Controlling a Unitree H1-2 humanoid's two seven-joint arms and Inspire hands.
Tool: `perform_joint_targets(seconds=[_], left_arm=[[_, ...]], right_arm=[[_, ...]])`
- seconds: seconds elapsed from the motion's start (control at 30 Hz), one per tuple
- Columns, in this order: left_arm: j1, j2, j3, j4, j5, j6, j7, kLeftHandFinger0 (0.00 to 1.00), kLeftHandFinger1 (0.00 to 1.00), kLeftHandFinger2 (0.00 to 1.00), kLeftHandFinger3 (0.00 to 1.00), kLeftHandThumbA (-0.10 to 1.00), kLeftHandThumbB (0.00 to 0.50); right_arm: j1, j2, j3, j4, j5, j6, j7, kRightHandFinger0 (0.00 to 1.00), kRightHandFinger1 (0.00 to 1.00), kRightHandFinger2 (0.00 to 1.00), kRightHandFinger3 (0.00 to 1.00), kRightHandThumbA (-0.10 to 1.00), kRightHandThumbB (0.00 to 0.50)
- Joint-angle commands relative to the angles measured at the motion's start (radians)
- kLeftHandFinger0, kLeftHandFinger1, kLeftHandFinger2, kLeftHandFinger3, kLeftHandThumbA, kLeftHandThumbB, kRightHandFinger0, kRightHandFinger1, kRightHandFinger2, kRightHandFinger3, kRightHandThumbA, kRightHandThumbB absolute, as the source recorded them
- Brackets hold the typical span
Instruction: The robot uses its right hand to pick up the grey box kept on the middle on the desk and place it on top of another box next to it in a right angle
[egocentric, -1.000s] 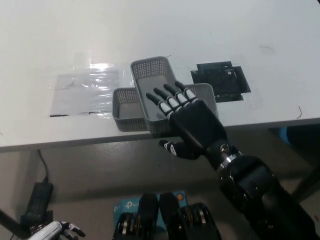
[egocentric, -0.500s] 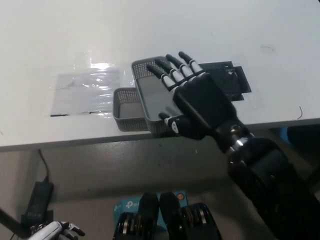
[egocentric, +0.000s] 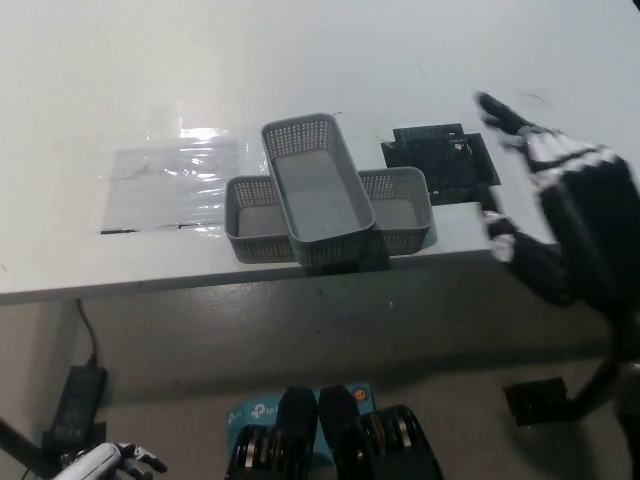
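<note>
Two grey boxes sit stacked near the front edge of the white surface (egocentric: 330, 60). The upper grey box (egocentric: 318, 190) lies crosswise on the lower grey box (egocentric: 252, 215), at roughly a right angle, its long axis running away from the robot and its near end reaching the surface edge. The lower box's two ends stick out on either side of it. Both are mesh-walled and look empty.

Right hand (egocentric: 560, 215) is well off to the boxes' right, over the surface edge, motion-blurred. Its fingers (egocentric: 520, 130) are spread and hold nothing; nothing touches them. The boxes lie well apart from those fingers, on their thumb side. A black patch (egocentric: 440, 160) on the surface sits between the fingers and the boxes, just behind the lower box's right end.

Left hand (egocentric: 110, 462) rests low at the lower-left corner, below surface level; whether its fingers are spread or curled can't be told at this size. Close to it, a black power brick (egocentric: 78, 395) with a cable lies on the floor. A clear plastic sheet (egocentric: 170, 180) lies flat on the surface, beside the lower box's left end.
</note>
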Motion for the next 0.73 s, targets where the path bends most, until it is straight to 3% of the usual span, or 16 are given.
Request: perform_joint_targets(seconds=[0.0,0.2,0.27,0.37,0.47,0.53,0.7], left_arm=[[0.001,0.016,0.019,-0.025,-0.002,-0.008,0.009,0.44,0.47,0.61,0.65,0.31,0.336],[0.001,0.016,0.02,-0.026,-0.001,-0.007,0.011,0.45,0.47,0.61,0.66,0.29,0.329],[0.0,0.016,0.02,-0.024,0.001,-0.014,0.012,0.47,0.49,0.61,0.67,0.28,0.328],[-0.002,0.014,0.021,-0.021,-0.003,-0.002,0.007,0.45,0.46,0.59,0.67,0.29,0.328],[-0.002,0.016,0.02,-0.018,-0.001,-0.014,0.009,0.4,0.43,0.57,0.66,0.29,0.328],[-0.008,0.014,0.023,-0.013,-0.002,-0.019,0.012,0.38,0.42,0.55,0.65,0.28,0.331],[-0.008,0.012,0.02,-0.017,0.0,-0.008,0.008,0.38,0.41,0.53,0.66,0.28,0.325]], right_arm=[[0.078,0.037,-0.084,0.035,0.131,-0.023,-0.137,0.01,0.15,0.39,0.86,0.27,0.158],[0.186,0.089,-0.136,0.135,0.186,-0.068,-0.233,0.03,0.16,0.38,0.88,0.19,0.167],[0.236,0.128,-0.165,0.213,0.229,-0.081,-0.285,0.11,0.18,0.39,0.9,0.2,0.178],[0.265,0.15,-0.183,0.297,0.232,-0.101,-0.337,0.13,0.19,0.38,0.91,0.17,0.167],[0.272,0.159,-0.198,0.361,0.252,-0.1,-0.361,0.13,0.18,0.37,0.91,0.16,0.163],[0.265,0.182,-0.231,0.463,0.333,-0.099,-0.376,0.1,0.17,0.36,0.88,0.09,0.161],[0.262,0.224,-0.279,0.589,0.435,-0.095,-0.397,0.09,0.18,0.36,0.86,0.07,0.159]])
